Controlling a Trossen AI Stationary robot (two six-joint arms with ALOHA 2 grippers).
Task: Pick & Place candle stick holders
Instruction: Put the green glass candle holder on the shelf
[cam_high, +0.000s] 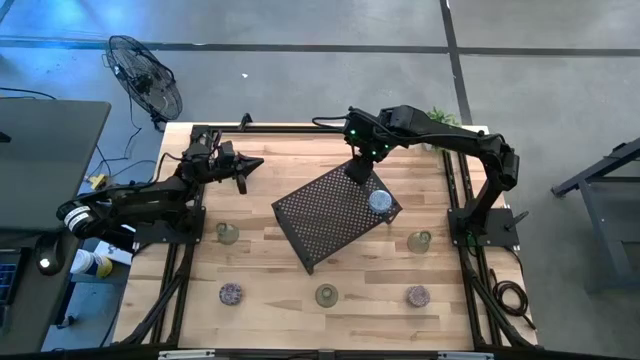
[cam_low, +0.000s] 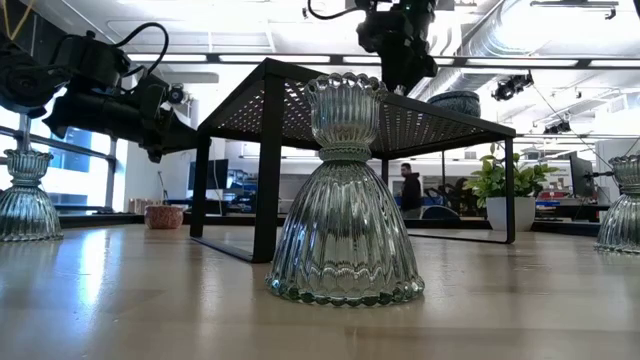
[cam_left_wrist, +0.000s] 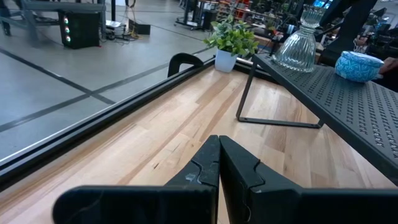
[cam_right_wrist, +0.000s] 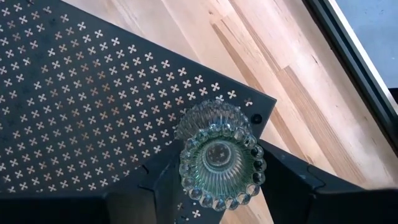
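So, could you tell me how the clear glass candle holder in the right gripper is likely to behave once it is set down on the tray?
The clear holder between the right gripper fingers is ribbed glass, so probably rigid, fragile and fairly heavy for its size. Its flared base, seen on a matching holder, suggests it stands steadily on the mesh tray. Smooth glass may slip.

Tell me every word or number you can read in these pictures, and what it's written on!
There are no words, labels or numbers to read.
The black mesh tray has only punched cross-shaped holes, no writing.
The clear glass holder between the right gripper's fingers, the blue-topped holder on the tray and the left gripper show no markings.
Anything in the room behind the table in the low view is too small and blurred to read.
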